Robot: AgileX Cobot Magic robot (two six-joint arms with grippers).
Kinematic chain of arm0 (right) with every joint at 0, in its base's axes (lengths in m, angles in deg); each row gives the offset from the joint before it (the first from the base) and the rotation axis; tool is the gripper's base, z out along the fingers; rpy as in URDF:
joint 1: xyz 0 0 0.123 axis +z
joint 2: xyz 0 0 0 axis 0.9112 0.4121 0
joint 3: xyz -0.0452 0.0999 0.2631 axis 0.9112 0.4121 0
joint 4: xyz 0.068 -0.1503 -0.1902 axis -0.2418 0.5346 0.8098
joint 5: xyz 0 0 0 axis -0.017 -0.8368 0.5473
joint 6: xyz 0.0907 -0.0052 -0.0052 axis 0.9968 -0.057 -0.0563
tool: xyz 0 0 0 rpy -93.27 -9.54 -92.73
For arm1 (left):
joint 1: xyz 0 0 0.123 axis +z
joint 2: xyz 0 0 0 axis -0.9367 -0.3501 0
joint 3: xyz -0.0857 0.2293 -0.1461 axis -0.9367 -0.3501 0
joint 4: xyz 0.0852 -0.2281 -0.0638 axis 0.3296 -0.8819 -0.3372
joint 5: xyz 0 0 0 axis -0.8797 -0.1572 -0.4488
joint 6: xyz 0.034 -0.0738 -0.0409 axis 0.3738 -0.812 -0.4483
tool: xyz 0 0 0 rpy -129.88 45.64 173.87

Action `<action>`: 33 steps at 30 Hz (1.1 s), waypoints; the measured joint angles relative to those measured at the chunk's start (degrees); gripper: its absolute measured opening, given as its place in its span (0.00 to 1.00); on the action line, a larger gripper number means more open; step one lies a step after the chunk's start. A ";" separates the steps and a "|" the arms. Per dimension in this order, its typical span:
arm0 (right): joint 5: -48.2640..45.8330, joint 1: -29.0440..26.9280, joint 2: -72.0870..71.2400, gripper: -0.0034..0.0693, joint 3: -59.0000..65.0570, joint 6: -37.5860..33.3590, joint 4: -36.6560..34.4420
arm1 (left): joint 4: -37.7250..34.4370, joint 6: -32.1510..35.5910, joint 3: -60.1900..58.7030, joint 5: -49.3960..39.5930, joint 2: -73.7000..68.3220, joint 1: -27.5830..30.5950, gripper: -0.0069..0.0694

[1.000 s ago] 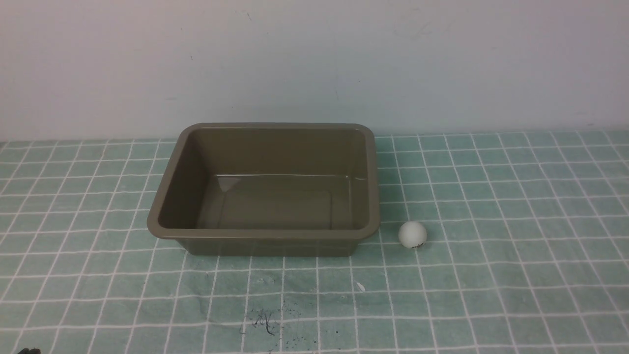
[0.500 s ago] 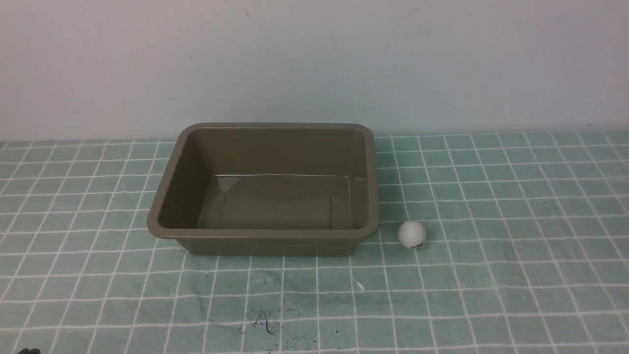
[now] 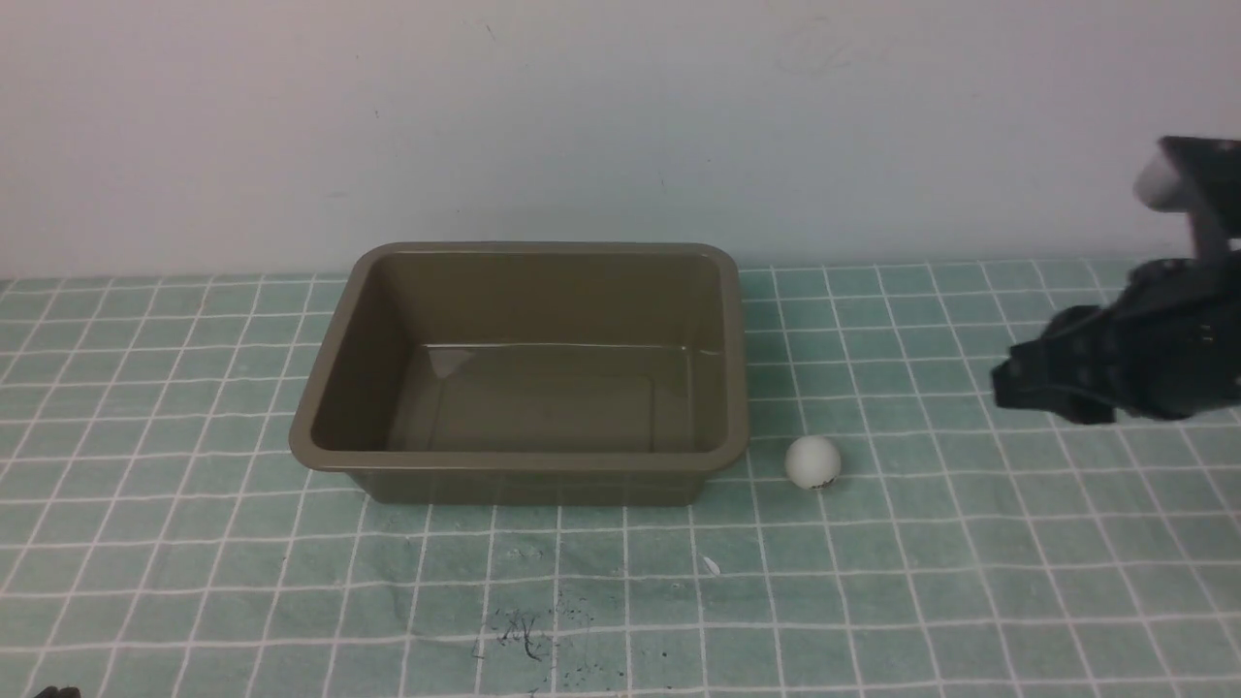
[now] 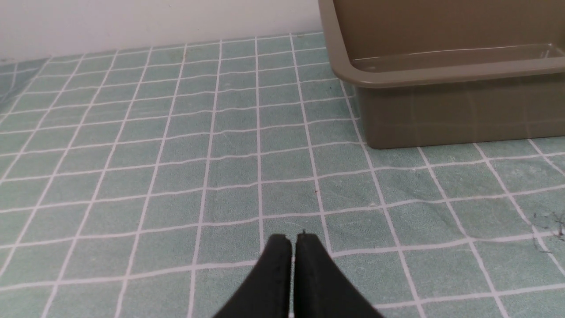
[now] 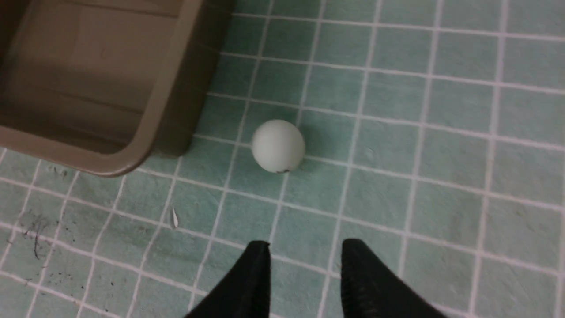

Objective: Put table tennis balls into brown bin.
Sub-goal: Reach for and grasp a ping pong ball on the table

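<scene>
One table tennis ball [image 3: 812, 461] sits on the table [image 3: 970, 582] just off the brown bin [image 3: 524, 462]'s near right corner, our right gripper [image 5: 305, 243] parted short of it (left gripper [image 4: 292, 236] pinched together); we risk a glancing finger rolling it away.

right gripper [image 3: 1003, 383] slightly blurred, arm [image 3: 1173, 349] cut off at right edge; ball [image 3: 812, 460] mark [image 3: 822, 482] too small to read; brown bin [image 4: 397, 79] cropped in wrist views

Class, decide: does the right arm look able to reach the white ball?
Likely yes: the open right gripper has nothing between it and the table tennis ball, which sits apart from the brown bin.
</scene>
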 joint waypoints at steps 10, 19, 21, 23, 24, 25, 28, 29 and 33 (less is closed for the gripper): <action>3.20 7.76 24.59 0.82 -14.02 2.57 5.72 | -0.03 0.00 0.00 0.00 0.00 0.00 0.08; 2.50 7.92 38.16 0.79 -21.44 4.97 5.89 | -0.03 0.00 0.00 0.00 0.00 0.00 0.08; 1.47 7.92 39.66 0.67 -21.95 5.58 6.46 | -0.03 0.00 0.00 0.00 0.00 0.00 0.08; 1.04 7.92 39.67 0.52 -22.27 6.01 7.44 | -0.03 0.00 0.00 0.00 0.00 0.00 0.08; 0.38 7.92 39.42 0.52 -22.27 6.48 8.49 | -0.03 0.00 0.00 0.00 0.00 0.00 0.08; -0.21 7.98 39.01 0.54 -22.27 7.15 9.40 | -0.03 0.00 0.00 0.00 0.00 0.00 0.08; -2.66 8.02 34.90 0.54 -22.76 11.42 11.11 | -0.03 0.00 0.00 0.00 0.00 0.00 0.08; -3.15 8.13 33.33 0.54 -23.16 12.48 10.42 | -0.03 0.00 0.00 0.00 0.00 0.00 0.08; -2.60 10.68 27.27 0.54 -26.62 11.48 7.15 | -0.03 0.00 0.00 0.00 0.00 0.00 0.08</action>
